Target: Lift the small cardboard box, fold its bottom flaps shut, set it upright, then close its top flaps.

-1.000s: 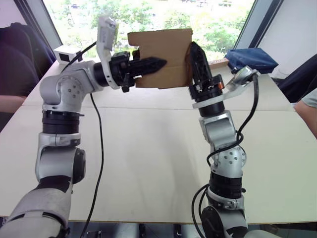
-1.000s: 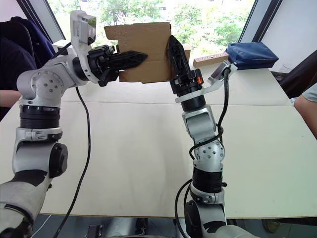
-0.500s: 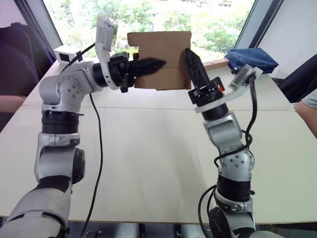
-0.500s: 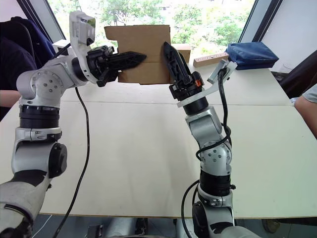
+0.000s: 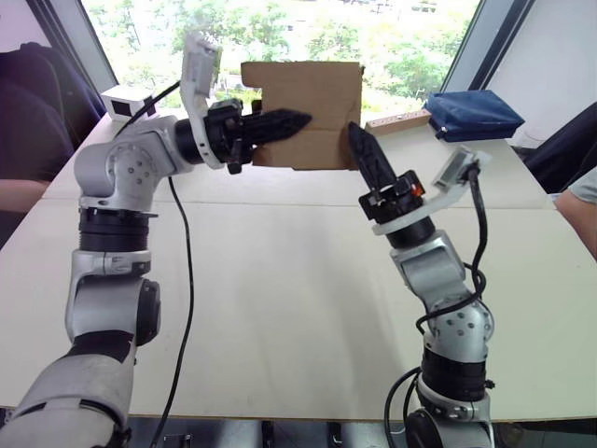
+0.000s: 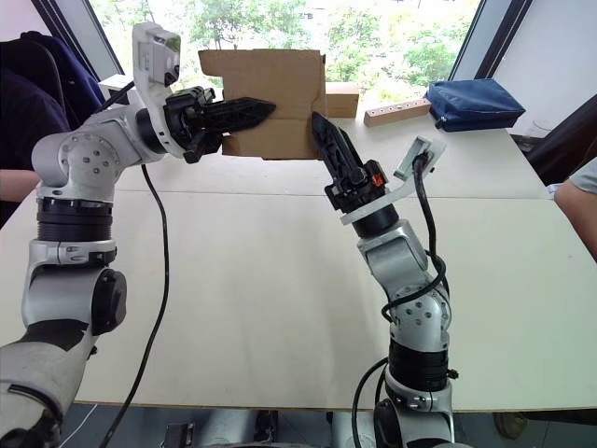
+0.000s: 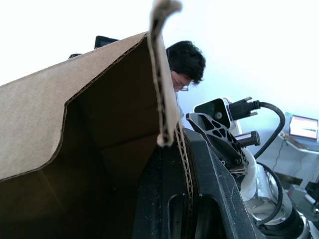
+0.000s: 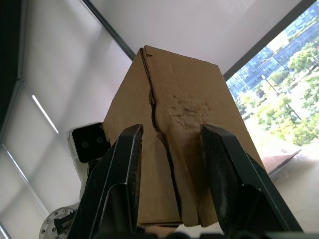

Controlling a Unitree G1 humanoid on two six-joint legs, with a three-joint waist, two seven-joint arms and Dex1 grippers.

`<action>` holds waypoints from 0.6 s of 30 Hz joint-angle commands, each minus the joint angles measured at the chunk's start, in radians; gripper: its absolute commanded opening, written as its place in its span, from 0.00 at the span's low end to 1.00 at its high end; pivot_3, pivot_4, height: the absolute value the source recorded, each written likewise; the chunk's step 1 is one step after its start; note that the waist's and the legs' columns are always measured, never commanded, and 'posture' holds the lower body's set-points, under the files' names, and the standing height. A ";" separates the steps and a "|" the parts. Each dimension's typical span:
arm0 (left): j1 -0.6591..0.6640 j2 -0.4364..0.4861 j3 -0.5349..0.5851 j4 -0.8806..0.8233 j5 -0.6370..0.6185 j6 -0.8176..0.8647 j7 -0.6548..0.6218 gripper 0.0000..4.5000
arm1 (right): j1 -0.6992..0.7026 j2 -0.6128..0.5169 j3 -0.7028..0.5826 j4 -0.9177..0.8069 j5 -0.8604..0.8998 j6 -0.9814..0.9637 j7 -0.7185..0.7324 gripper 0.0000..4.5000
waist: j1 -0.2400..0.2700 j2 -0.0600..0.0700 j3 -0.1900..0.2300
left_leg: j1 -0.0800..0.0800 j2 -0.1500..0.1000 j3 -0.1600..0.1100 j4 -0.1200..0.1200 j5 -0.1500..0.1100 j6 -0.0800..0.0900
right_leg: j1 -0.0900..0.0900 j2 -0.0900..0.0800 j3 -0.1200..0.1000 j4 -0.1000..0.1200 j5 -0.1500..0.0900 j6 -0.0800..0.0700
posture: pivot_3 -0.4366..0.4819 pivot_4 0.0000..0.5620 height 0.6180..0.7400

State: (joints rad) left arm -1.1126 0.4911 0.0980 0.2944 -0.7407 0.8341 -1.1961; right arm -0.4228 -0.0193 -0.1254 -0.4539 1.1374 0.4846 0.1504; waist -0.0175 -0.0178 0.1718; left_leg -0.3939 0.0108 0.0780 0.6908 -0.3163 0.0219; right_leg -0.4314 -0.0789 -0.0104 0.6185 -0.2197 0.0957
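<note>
Office or lab: pale worktables (image 5: 280, 308), big windows (image 5: 280, 28), seated person (image 7: 187, 64).

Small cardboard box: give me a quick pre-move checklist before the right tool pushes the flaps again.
1. Small cardboard box off the table, held up: ok.
2. Left tool clamped on a box wall, cardboard between its fingers in the left wrist view: ok.
3. Right tool part open and at the cardboard: ok.
4. Flaps on the end facing the right tool folded in, seam showing: ok.
5. Flaps flat and staying shut: cannot tell.
6. Opposite end flaps closed: cannot tell.
</note>
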 commanded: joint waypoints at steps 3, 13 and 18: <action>-0.028 0.003 0.016 -0.005 0.002 -0.029 -0.005 0.00 | 0.030 0.001 0.020 -0.099 0.067 0.007 -0.022 0.42 | 0.001 0.000 0.000 | 0.000 0.000 0.000 0.000 0.000 0.000 | 0.000 0.000 0.000 0.000 0.000 0.000 | 0.48 0.27 1.00; -0.028 0.005 0.011 0.005 0.009 -0.032 -0.009 0.00 | 0.049 -0.045 -0.002 -0.142 0.121 0.005 -0.066 0.42 | 0.001 0.000 0.000 | 0.000 0.000 0.000 0.000 0.000 0.000 | 0.000 0.000 0.000 0.000 0.000 0.000 | 0.48 0.27 1.00; -0.029 0.003 0.011 0.009 0.010 -0.031 -0.009 0.00 | 0.047 -0.053 0.011 -0.138 0.145 0.007 -0.067 0.42 | 0.001 0.000 0.000 | 0.000 0.000 0.000 0.000 0.000 0.000 | 0.000 0.000 0.000 0.000 0.000 0.000 | 0.48 0.27 1.00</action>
State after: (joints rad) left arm -1.1127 0.4907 0.0952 0.3127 -0.7281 0.8173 -1.1980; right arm -0.3642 -0.0658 -0.1224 -0.5493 1.2594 0.4947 0.0798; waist -0.0166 -0.0178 0.1718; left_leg -0.3938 0.0108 0.0779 0.6905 -0.3162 0.0219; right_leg -0.4314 -0.0788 -0.0104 0.6182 -0.2198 0.0957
